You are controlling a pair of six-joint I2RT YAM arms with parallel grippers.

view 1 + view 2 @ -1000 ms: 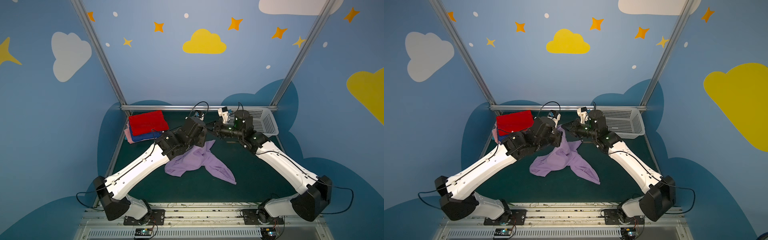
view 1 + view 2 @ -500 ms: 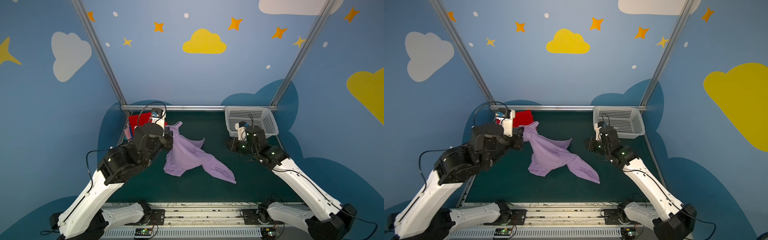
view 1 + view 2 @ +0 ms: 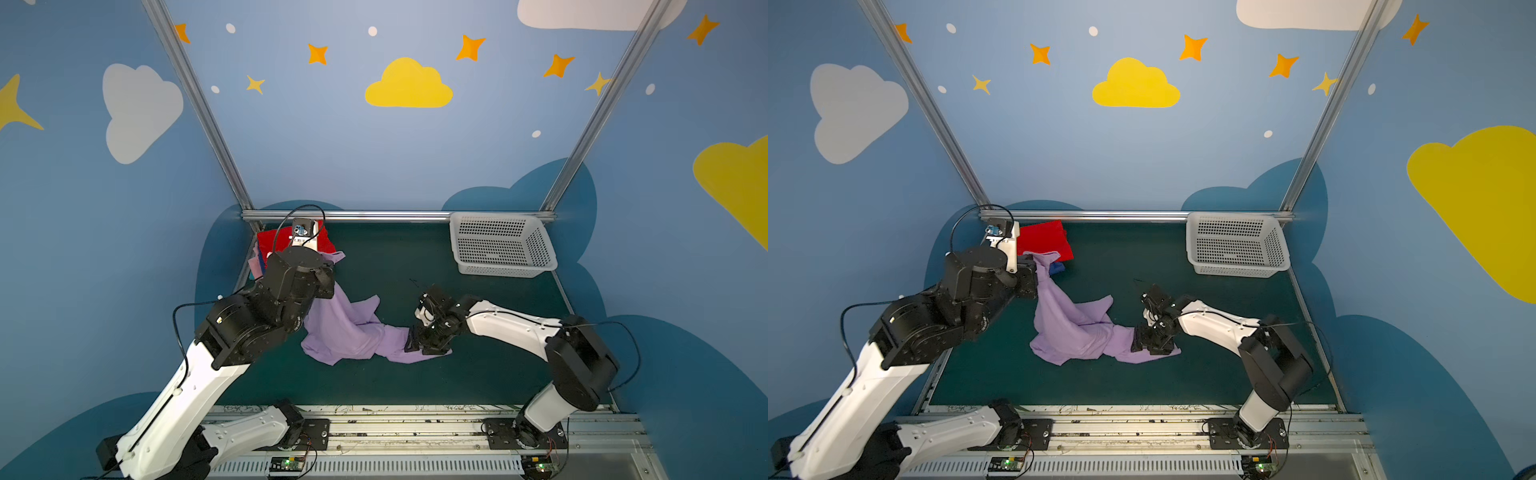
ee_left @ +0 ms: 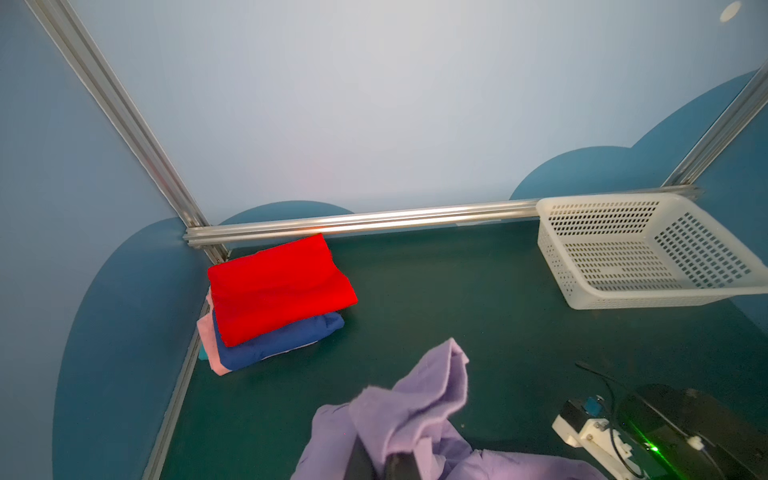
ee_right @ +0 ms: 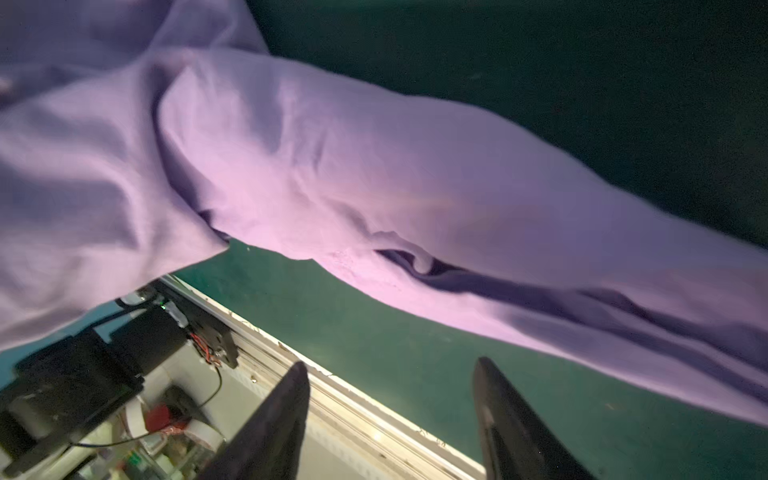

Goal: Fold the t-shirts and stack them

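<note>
Your left gripper is clamped on the lavender t-shirt — your right gripper stands jaws apart, empty, cloth just ahead.

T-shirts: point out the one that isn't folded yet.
The lavender t-shirt: it sprawls crumpled, one end pinched by the left gripper, while the red t-shirt, blue t-shirt and pink t-shirt lie folded in a corner stack.
</note>
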